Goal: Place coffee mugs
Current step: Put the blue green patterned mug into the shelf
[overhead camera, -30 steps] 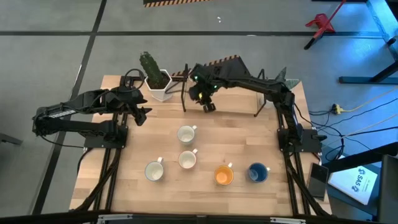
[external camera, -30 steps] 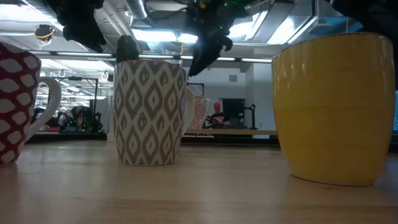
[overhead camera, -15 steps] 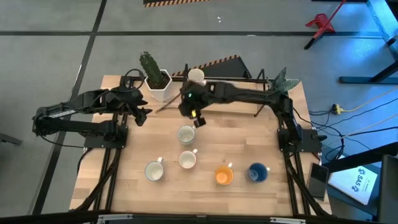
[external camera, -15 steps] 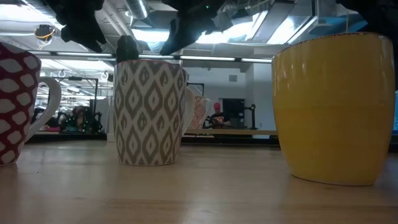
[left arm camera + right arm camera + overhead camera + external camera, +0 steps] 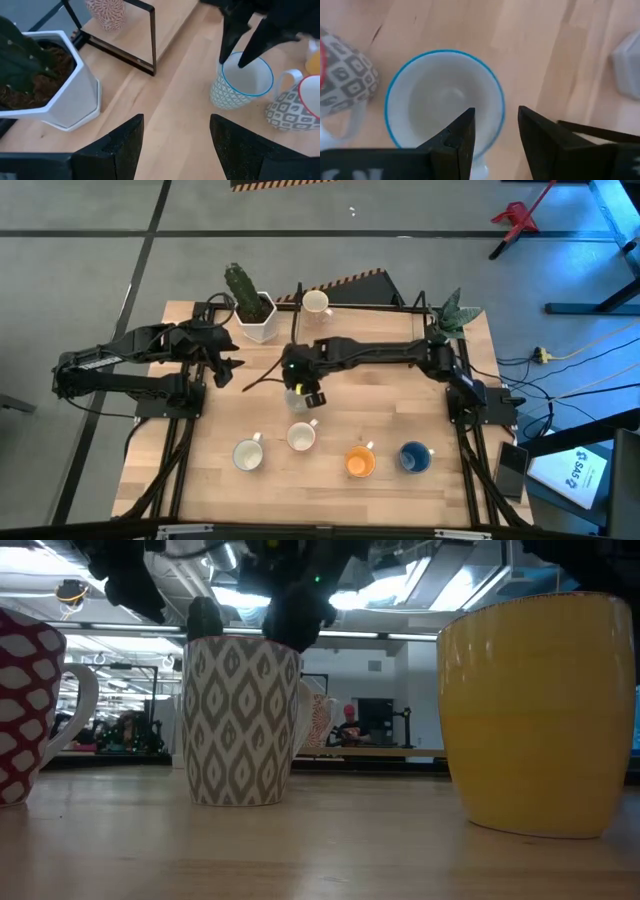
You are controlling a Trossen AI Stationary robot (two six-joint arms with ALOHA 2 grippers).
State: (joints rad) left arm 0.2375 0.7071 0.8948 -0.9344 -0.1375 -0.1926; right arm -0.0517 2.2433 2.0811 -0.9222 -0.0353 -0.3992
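Observation:
A white mug with a blue rim (image 5: 432,97) stands upright on the table's middle (image 5: 252,80). My right gripper (image 5: 496,114) hangs over it (image 5: 308,388), open, one finger above the mug's hollow and one outside its wall; whether it touches cannot be told. Two more white mugs (image 5: 248,453) (image 5: 302,437), an orange one (image 5: 360,462) and a dark blue one (image 5: 413,456) stand along the near side. A cream mug (image 5: 316,303) sits on the black rack at the far edge. My left gripper (image 5: 228,368) waits open at the table's left (image 5: 175,120).
A white hexagonal cactus pot (image 5: 252,315) stands at the far left, and a small spiky plant (image 5: 450,310) at the far right. The black wire rack (image 5: 385,292) runs along the far edge between them. Bare wood lies between the left gripper and the mugs.
My right gripper has swung from the rack at the far edge toward the table's near left and come down over the blue-rimmed mug. Its arm no longer covers the cream mug on the rack. The mugs have stayed in place.

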